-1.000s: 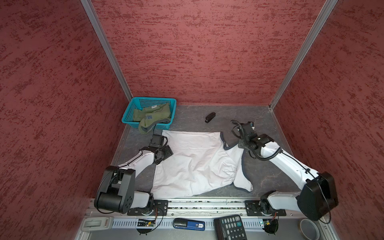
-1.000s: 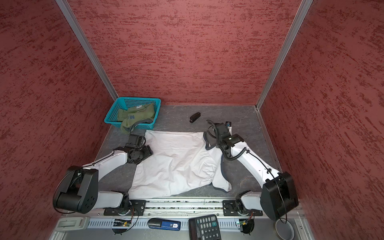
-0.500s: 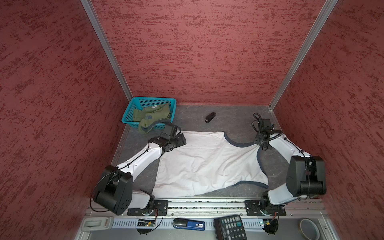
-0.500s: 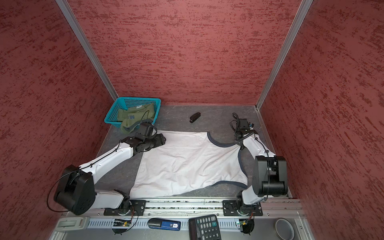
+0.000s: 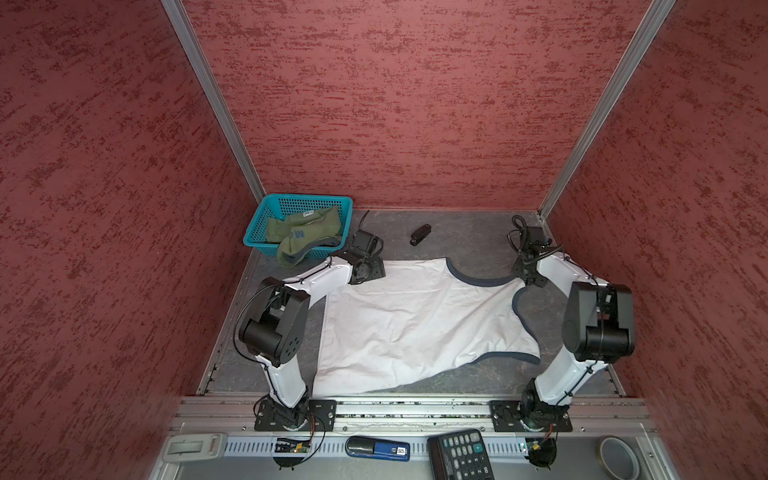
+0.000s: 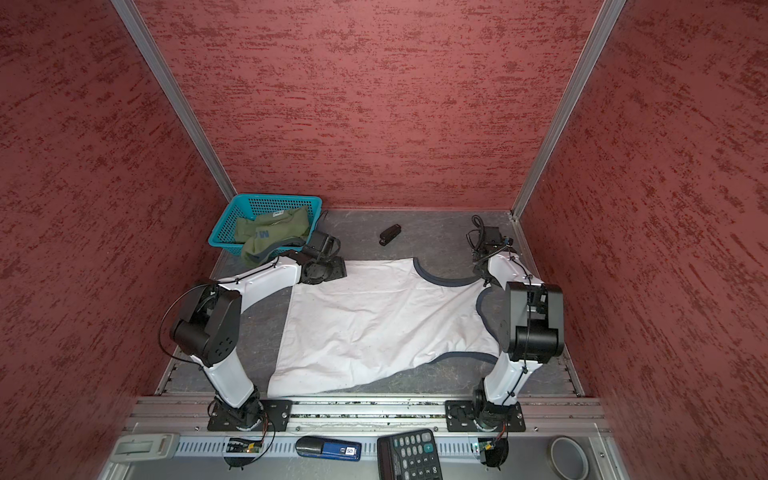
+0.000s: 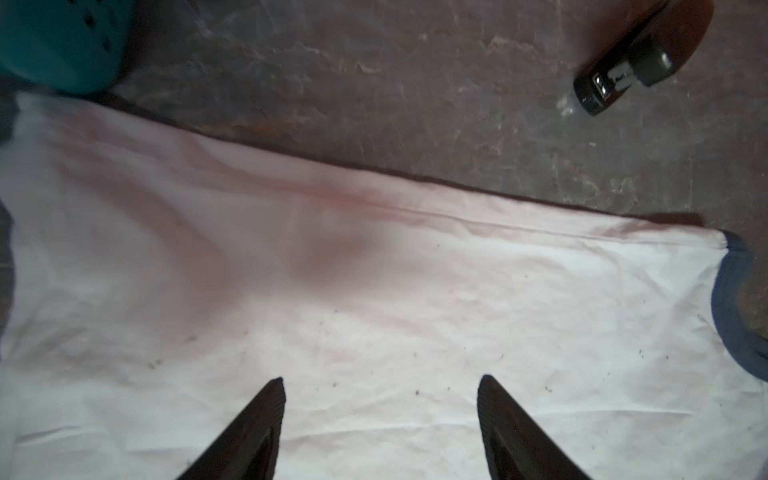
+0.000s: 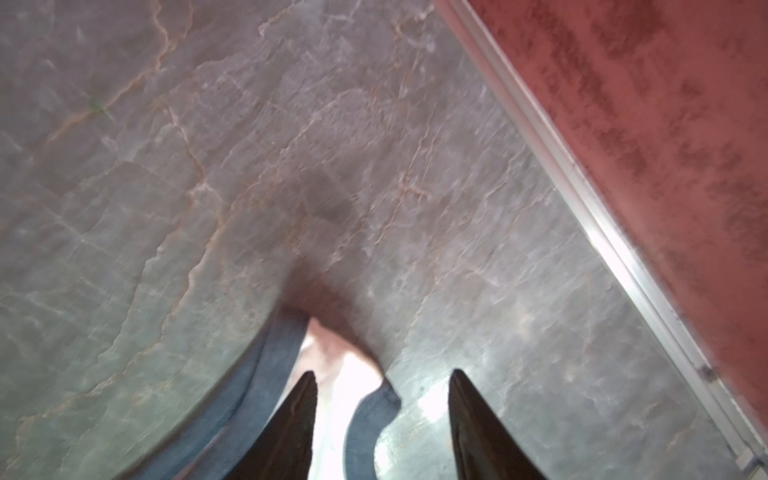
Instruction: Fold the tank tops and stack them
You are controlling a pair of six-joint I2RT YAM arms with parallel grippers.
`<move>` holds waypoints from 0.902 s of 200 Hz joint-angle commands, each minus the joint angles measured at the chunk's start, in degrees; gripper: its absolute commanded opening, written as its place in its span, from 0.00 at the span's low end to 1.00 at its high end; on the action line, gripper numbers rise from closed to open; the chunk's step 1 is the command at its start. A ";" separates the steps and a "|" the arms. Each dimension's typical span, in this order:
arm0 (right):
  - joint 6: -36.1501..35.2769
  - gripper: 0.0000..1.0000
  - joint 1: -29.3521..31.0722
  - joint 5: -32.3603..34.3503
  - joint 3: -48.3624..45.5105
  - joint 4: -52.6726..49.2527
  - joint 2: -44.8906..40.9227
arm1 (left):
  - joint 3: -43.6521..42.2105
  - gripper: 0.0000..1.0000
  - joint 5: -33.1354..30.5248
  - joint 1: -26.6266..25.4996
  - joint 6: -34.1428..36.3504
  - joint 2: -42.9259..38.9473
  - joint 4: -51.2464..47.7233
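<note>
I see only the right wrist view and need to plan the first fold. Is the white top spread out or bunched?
Observer: The white top is spread out nearly flat, straps on the right.
Operator: Where is the green top?
Observer: The green top hangs over the front rim of the basket, back left.
Operator: And the left fingers?
Observer: The left fingers stand open over the white top's back left corner, holding nothing.

A white label (image 6: 352,451) on the blue device (image 6: 322,449), six o'clock, reads about "50". Blue print on the olive tank top (image 6: 286,228), ten o'clock, is unreadable.
</note>
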 commanded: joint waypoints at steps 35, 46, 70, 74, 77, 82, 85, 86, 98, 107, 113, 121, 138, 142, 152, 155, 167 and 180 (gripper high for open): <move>-1.55 0.65 7.89 -16.93 -0.97 6.20 -6.63 | 1.64 0.72 -5.23 2.53 0.65 1.26 -3.17; -0.96 0.65 9.89 -23.42 -0.67 8.79 -5.12 | 1.04 0.71 -5.28 3.60 -0.04 1.36 -3.12; -0.33 0.64 13.91 -29.81 3.14 11.13 1.31 | -0.97 0.71 -5.11 5.50 -0.19 0.43 -1.63; -0.20 0.64 14.26 -30.87 3.77 11.61 2.40 | -1.23 0.71 -5.04 5.71 -0.19 0.31 -1.62; -0.09 0.64 14.55 -31.58 4.13 12.03 3.17 | -1.41 0.70 -4.90 6.09 -0.19 0.20 -1.62; 0.10 0.64 15.02 -32.46 4.73 12.65 4.36 | -1.80 0.70 -4.74 6.56 -0.17 0.03 -1.54; 0.17 0.63 15.25 -32.90 5.15 13.00 4.98 | -2.01 0.70 -4.68 6.72 -0.15 -0.16 -1.41; 0.19 0.63 15.27 -33.02 5.25 13.14 5.25 | -2.12 0.70 -4.68 6.83 -0.17 -0.17 -1.38; 0.34 0.62 15.99 -34.06 6.69 14.08 7.81 | -3.39 0.70 -4.58 7.81 -0.20 -0.88 -0.76; 0.49 0.61 16.45 -34.13 8.07 14.04 9.57 | -4.35 0.70 -4.53 8.57 -0.26 -1.58 -0.36; 0.45 0.61 16.57 -34.43 8.67 14.13 10.45 | -5.19 0.70 -4.35 9.05 -0.29 -2.02 0.01; 0.24 0.59 16.79 -35.25 9.48 14.63 11.79 | -6.24 0.70 -3.94 9.77 -0.28 -2.71 0.72; 0.30 0.55 17.14 -36.22 10.79 15.25 14.00 | -8.11 0.70 -3.38 11.11 -0.37 -3.75 1.74; 0.23 0.53 17.22 -36.36 11.09 15.29 14.44 | -8.36 0.70 -3.23 11.35 -0.42 -3.93 2.02; 0.21 0.50 17.36 -36.42 12.00 15.09 15.62 | -9.11 0.70 -2.80 11.98 -0.39 -4.12 2.24; 0.18 0.48 17.37 -36.50 12.20 15.04 15.92 | -9.25 0.70 -2.66 12.19 -0.41 -4.21 2.39; 0.12 0.42 17.52 -36.64 12.75 15.33 16.65 | -9.72 0.70 -2.26 12.68 -0.39 -4.15 2.74; 0.16 0.36 17.65 -36.61 13.45 15.38 17.29 | -10.29 0.70 -1.95 13.04 -0.52 -4.00 3.02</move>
